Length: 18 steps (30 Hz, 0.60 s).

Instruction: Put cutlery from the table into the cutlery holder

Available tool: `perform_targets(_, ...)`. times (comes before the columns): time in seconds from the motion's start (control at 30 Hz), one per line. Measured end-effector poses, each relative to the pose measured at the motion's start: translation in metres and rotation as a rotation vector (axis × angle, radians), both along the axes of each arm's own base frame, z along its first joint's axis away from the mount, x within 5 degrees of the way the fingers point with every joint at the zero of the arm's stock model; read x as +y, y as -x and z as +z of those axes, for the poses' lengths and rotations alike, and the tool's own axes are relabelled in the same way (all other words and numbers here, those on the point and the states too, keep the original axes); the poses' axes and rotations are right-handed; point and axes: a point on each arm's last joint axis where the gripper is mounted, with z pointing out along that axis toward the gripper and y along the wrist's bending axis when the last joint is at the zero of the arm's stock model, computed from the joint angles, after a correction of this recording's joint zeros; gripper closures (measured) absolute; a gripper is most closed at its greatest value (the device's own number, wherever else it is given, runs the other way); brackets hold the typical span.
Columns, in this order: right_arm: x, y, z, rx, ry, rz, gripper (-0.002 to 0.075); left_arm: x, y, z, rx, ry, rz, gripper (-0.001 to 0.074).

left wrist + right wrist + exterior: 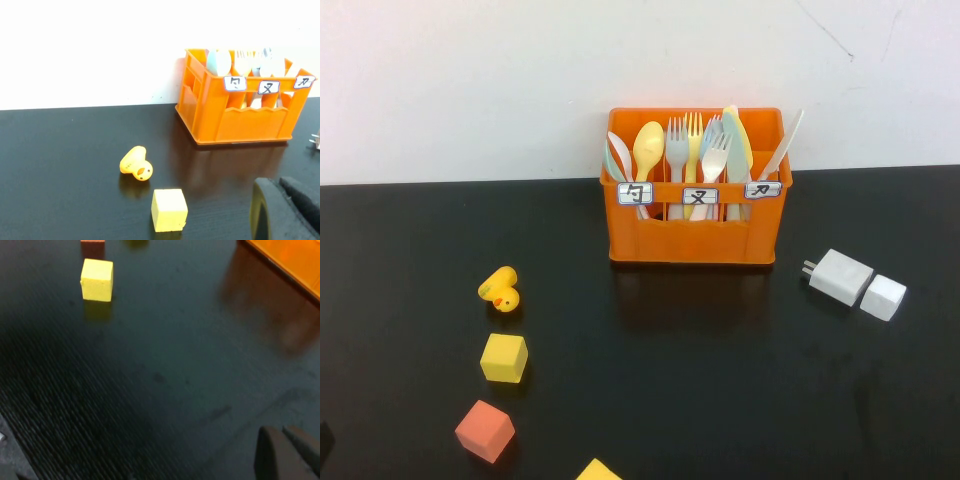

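The orange cutlery holder [692, 235] stands upright at the back middle of the black table [720, 400]; it also shows in the left wrist view [250, 120]. Several pieces stand in it: a pale spoon [618, 152] and a yellow spoon in the left compartment, a white fork [717, 158] with other forks in the middle. No fork or spoon lies on the table in any view. My left gripper [282, 200] hovers high over the table in front of the holder, shut and empty. My right gripper [282, 445] is high over bare table, shut and empty. Neither gripper shows in the high view.
A yellow duck [501, 290], a yellow cube [504, 357], a red cube [485, 430] and another yellow block [598, 470] lie at the front left. A white charger [840, 277] and a white cube [883, 297] lie to the right of the holder.
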Motion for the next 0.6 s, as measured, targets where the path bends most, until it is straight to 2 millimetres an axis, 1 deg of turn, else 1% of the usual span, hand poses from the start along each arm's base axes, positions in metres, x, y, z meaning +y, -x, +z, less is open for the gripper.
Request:
perform_targets(0.17, 0.000, 0.000, 0.000, 0.005, -0.005, 0.002, 0.0727, 0.001, 0.002, -0.005, -0.002, 0.020, 0.012, 0.0736)
perform_targets(0.27, 0.000, 0.000, 0.000, 0.006, -0.006, 0.001, 0.0727, 0.005, 0.005, -0.007, 0.000, 0.074, 0.080, 0.0736)
perform_targets(0.33, 0.000, 0.000, 0.000, 0.006, -0.006, 0.001, 0.0727, 0.006, 0.005, -0.012, 0.010, 0.094, 0.135, 0.0736)
perform_targets(0.53, 0.000, 0.000, 0.000, 0.009, -0.003, 0.001, 0.0727, 0.011, -0.001, -0.046, 0.113, 0.137, 0.318, 0.0736)
perform_targets(0.6, 0.000, 0.000, 0.000, 0.009, -0.003, 0.001, 0.0727, 0.012, -0.004, -0.064, 0.164, 0.145, 0.352, 0.0736)
